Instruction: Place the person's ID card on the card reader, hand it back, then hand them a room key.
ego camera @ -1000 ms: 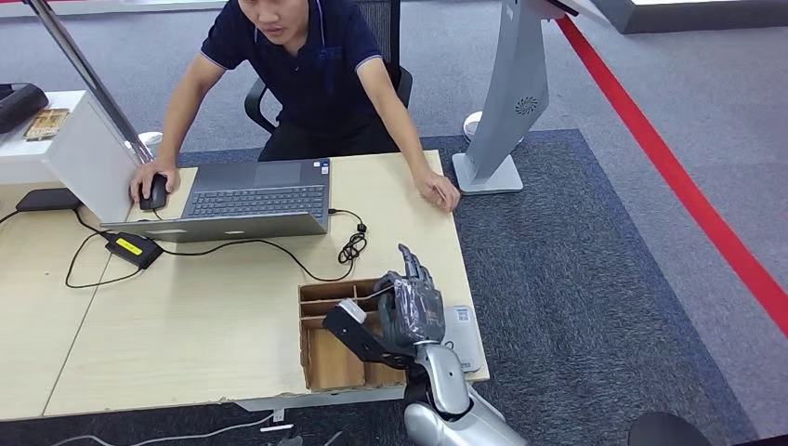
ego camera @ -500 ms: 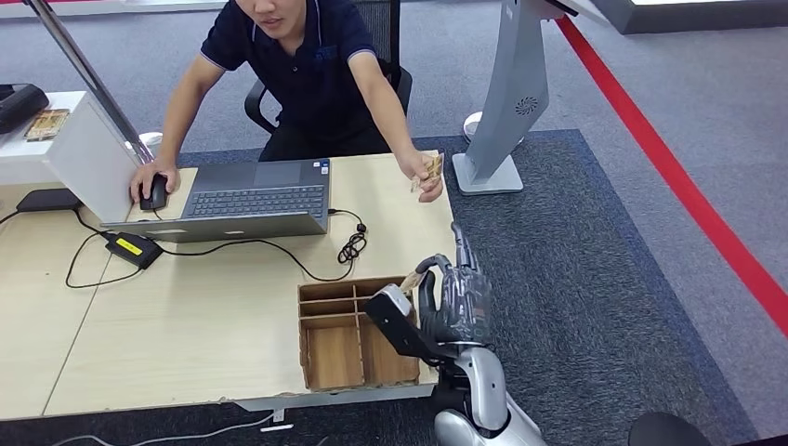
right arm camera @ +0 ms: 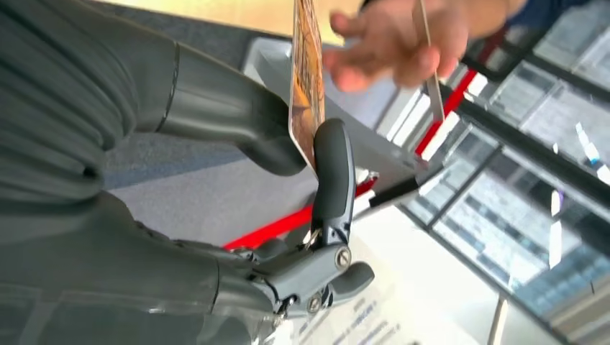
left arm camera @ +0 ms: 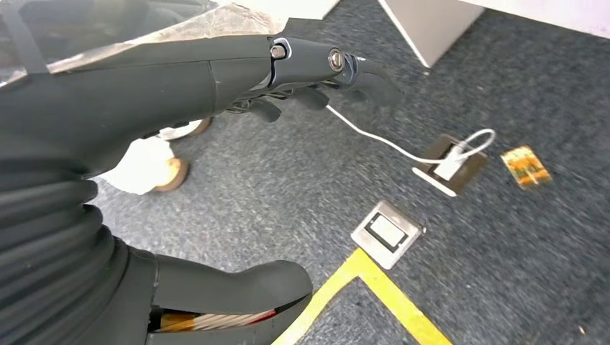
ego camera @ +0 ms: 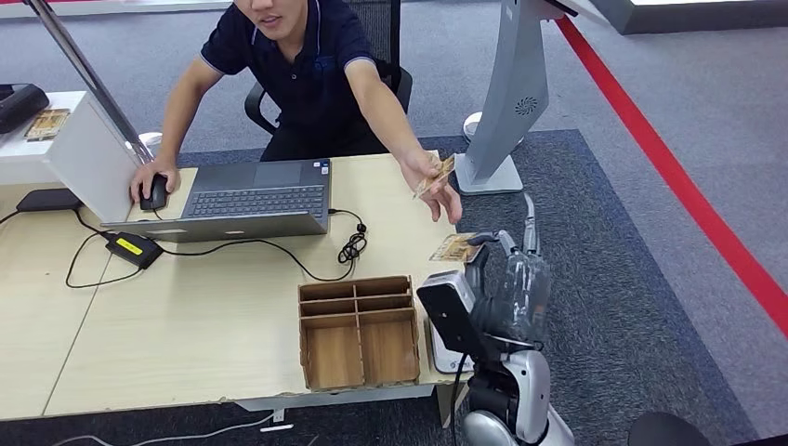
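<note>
Right hand pinching room key between thumb and finger, beside wooden compartment box.

My head camera looks steeply down over the desk. Left wrist camera faces the carpeted floor. Right wrist camera, close in, shares the person's hand with my head view.

Bright, even light; wrist views blurred, perhaps by motion.
</note>
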Controlling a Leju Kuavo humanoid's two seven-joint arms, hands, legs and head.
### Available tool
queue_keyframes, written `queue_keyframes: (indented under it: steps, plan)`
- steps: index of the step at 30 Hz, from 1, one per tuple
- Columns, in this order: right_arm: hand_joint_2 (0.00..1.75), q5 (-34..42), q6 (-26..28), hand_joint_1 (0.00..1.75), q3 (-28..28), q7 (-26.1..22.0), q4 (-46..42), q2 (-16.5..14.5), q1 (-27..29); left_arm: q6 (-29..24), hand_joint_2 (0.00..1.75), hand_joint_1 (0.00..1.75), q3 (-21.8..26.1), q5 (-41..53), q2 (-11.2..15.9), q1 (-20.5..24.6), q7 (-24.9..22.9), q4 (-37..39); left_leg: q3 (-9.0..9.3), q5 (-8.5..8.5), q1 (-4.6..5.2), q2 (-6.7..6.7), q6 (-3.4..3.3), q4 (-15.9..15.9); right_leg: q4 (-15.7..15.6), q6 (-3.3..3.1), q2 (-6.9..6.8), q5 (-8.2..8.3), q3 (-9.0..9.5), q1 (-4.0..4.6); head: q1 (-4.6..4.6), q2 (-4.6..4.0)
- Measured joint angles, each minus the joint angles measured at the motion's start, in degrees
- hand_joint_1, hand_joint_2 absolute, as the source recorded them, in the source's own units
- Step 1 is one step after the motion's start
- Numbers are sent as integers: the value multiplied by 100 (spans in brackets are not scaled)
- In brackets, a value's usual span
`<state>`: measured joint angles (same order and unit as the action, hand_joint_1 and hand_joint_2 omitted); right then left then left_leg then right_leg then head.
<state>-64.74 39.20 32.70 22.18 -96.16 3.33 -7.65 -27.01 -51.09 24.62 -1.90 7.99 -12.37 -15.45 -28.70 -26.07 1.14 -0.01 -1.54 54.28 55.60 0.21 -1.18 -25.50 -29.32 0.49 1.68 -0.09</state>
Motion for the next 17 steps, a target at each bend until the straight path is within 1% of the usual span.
queue_keyframes:
  steps: [6,17]
  plan:
    - [175,140,49,175,-59,-144,-11,3,-186,-26,175,0,27,80,-131,19,-98,-1,0,0,1,0,0,0,0,1,0,2,1,0,0,0]
    - [175,294,49,175,-65,-206,292,-40,-633,-17,175,0,36,125,-216,59,-101,0,-1,1,0,-1,0,0,1,1,0,2,1,0,0,0]
